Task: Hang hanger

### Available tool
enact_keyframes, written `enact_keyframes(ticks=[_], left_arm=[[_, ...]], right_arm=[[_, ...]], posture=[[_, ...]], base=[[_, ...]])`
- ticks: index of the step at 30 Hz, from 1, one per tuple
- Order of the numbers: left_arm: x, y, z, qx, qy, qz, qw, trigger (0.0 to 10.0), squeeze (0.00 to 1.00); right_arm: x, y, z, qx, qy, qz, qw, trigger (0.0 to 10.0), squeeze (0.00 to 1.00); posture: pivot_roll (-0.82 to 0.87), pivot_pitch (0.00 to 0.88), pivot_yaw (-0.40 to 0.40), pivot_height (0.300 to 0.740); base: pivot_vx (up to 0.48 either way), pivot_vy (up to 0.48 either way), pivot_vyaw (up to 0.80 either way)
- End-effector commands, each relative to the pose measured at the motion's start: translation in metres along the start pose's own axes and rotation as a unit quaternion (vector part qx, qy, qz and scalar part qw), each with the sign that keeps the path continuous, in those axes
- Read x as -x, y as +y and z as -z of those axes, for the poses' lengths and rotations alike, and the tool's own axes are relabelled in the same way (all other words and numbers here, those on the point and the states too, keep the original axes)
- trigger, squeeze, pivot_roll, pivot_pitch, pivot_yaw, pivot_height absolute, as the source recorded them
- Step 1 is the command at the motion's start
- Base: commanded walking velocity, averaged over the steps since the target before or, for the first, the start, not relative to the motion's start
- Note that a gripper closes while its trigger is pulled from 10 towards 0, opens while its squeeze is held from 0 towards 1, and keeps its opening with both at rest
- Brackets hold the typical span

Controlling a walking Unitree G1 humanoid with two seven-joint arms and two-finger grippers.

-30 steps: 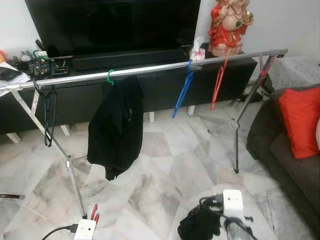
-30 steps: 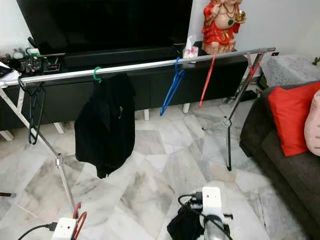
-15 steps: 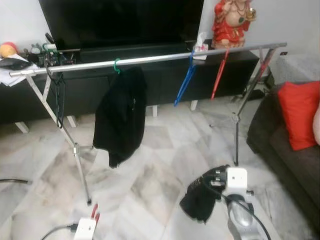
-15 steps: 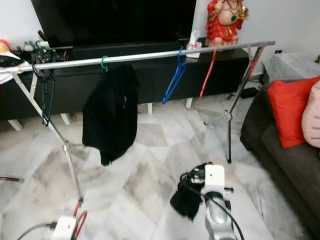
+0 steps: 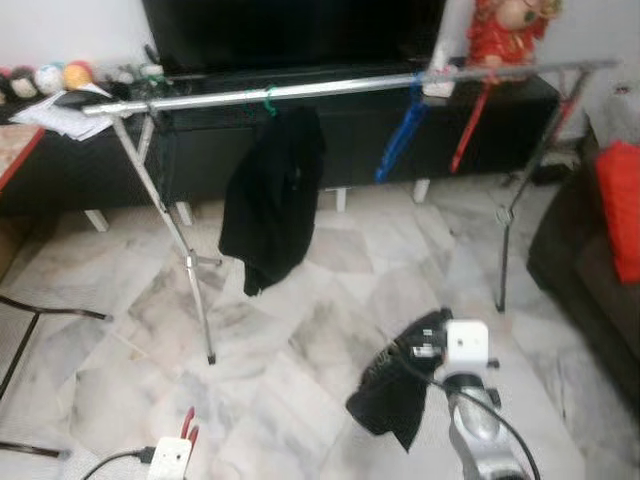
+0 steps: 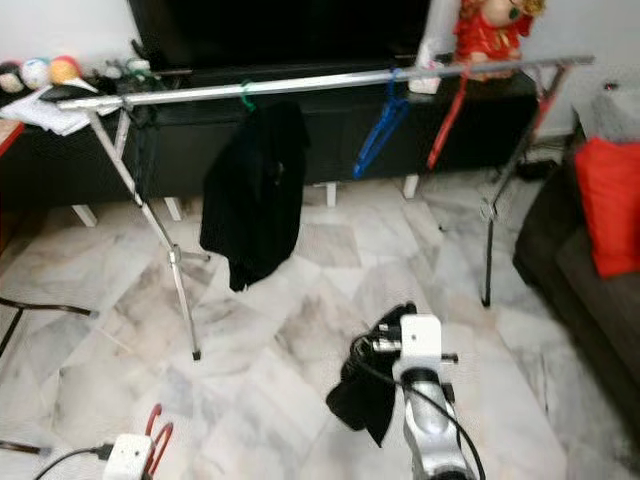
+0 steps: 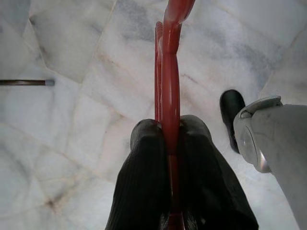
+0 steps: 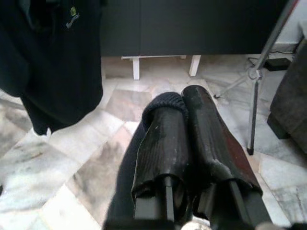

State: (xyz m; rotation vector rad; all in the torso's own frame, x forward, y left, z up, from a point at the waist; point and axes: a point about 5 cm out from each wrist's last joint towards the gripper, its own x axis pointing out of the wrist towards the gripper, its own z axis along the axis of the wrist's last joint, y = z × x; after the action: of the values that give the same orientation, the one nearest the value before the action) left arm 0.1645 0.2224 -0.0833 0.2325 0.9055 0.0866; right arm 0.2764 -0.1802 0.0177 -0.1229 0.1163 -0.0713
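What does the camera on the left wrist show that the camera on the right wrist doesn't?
The left wrist view shows the left pincer shut on a red hanger, over the marble floor, with a grey robot limb beside it. The right wrist view shows the right pincer shut on dark cloth, a black garment hanging ahead, the rack's leg and a dark cabinet. Both show black fingers and marble tiles.

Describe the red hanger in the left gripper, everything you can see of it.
The red hanger looks like glossy plastic, seen edge-on as a thin double bar curving at its far end. The left gripper is shut on it, one black finger on each side, low over the marble floor. In the head views its red loop pokes out beside the wrist.
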Motion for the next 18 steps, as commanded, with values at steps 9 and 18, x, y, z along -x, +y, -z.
enact_keyframes(ticks=[9,18], left_arm=[[0.003,0.000,0.010,-0.003,0.013,0.001,1.000,10.0,0.00],[0.003,0.000,0.010,-0.003,0.013,0.002,1.000,10.0,0.00]], right_arm=[[-0.014,-0.003,-0.016,-0.036,-0.004,0.014,0.999,10.0,0.00],[-0.021,-0.005,-0.027,-0.048,-0.017,0.016,0.999,10.0,0.00]], posture=[[-0.05,0.000,0.011,0.740],[-0.05,0.000,0.010,0.740]], base=[[-0.294,0.000,0.00],[-0.296,0.000,0.00]])
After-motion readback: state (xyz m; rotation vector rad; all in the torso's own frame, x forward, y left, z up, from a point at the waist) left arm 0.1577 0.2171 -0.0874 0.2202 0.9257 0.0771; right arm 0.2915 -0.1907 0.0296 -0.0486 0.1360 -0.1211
